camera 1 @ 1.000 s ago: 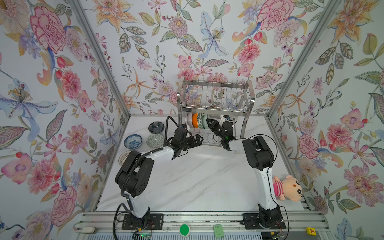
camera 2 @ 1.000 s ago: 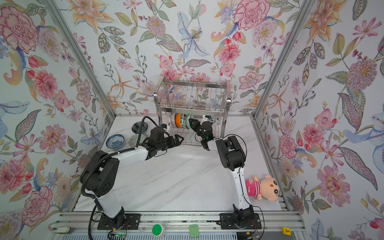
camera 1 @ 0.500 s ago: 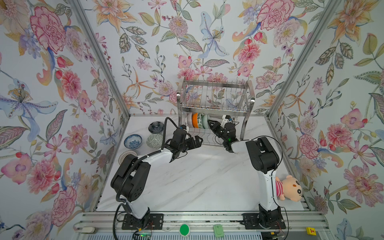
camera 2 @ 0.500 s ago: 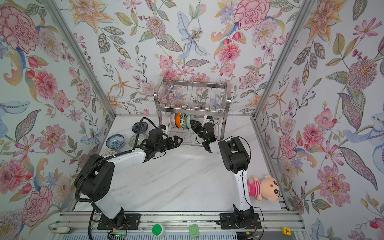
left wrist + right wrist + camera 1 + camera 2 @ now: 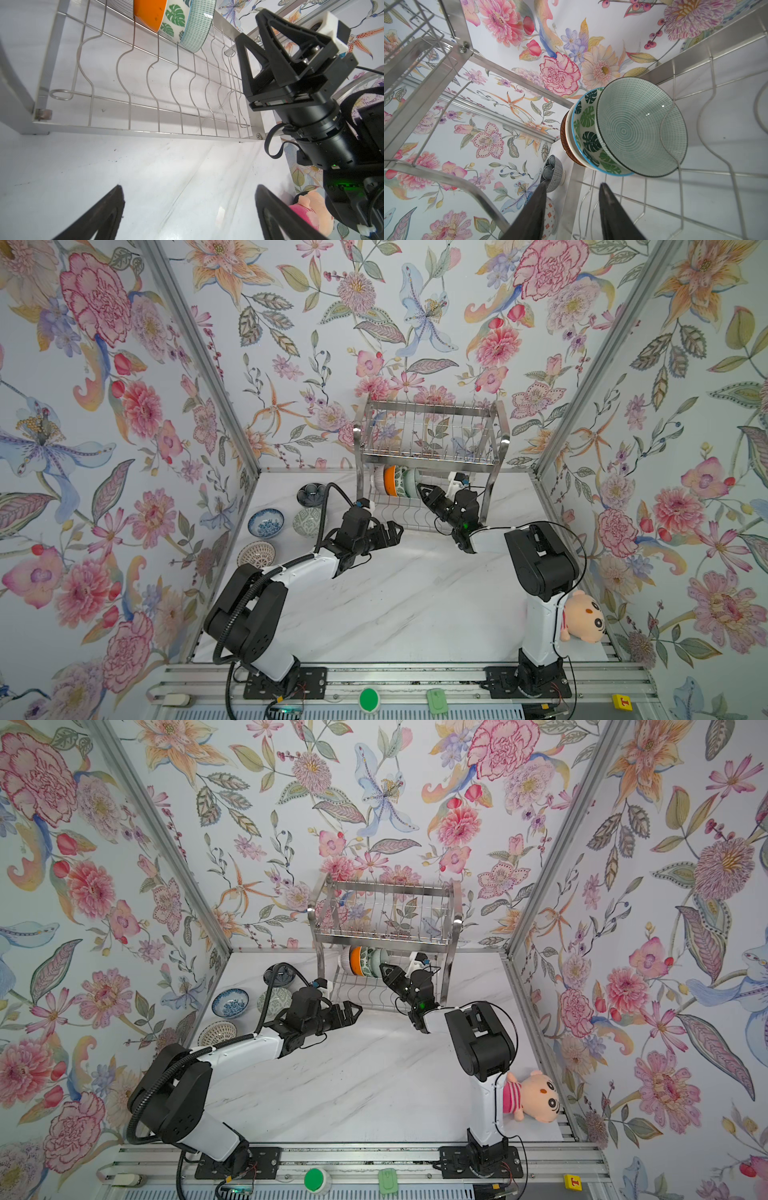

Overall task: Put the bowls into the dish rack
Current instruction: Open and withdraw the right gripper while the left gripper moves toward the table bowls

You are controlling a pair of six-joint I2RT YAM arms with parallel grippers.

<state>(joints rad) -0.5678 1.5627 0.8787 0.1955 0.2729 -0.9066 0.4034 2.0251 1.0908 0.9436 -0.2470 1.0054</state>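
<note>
Right wrist view shows four bowls standing on edge in the lower tier of the dish rack [image 5: 716, 54]. The pale teal bowl [image 5: 641, 126] is nearest, the leaf-print bowl [image 5: 586, 133] nests behind it, the white-and-orange bowl [image 5: 564, 133] is third, and a brown-patterned bowl is at the back. Each leans on the next, so the wavy wires keep them upright. The right gripper [image 5: 573, 187] sits near the teal bowl's rim with its jaws parted and nothing between them, so the bowl rests on the rack alone.

In a top view four more bowls wait on the table [image 5: 415, 605], left of the rack: dark navy bowl [image 5: 311, 494], grey-green patterned bowl [image 5: 307, 521], blue-white floral bowl [image 5: 266, 523], tan lattice bowl [image 5: 256, 553]. The left gripper [image 5: 397, 531] hovers before the rack, spread wide and empty, probably ready to fetch the next. A plush toy [image 5: 582, 622] lies by the right arm's base, no part of the job
</note>
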